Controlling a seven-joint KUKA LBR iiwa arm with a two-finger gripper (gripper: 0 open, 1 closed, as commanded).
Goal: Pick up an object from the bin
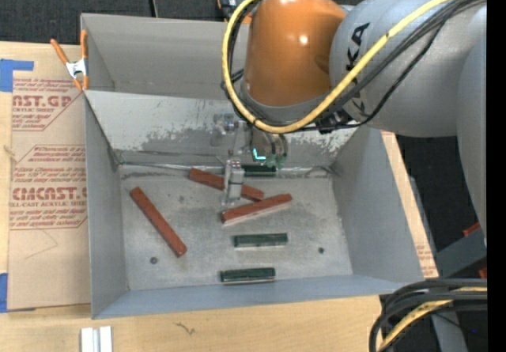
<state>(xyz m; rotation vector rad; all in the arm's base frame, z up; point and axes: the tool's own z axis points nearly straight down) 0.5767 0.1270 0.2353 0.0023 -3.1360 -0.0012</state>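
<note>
In the camera view we see the gripper (pixel 234 198) low in the bin (pixel 103 184), hanging under the arm's orange cover (pixel 288 46). Its tip is at the floor in the middle of the bin, right where two red-brown sticks come together. The upper stick (pixel 207 179) runs from the left toward the tip. The lower stick (pixel 265 206) slants up to the right from just beside the tip. We cannot tell whether the jaws are spread or pressed together, because the tool reads as one narrow upright piece from here. We also cannot tell whether either stick is between them.

The other things lie apart from the gripper. A left stick (pixel 158 221) lies alone on a diagonal. Two dark bars lie toward the front wall, a far bar (pixel 260 240) and a near bar (pixel 247 274).

We judge this to be the grasp step: the tool is down at the sticks and nothing is lifted yet. The next move calls for a firm close on one stick only, most likely the lower one by its left end. Then comes a straight lift, so that the neighbouring stick is not dragged along. Thin, flat sticks on a metal floor leave little to bite on, so the grip may slip.
</note>
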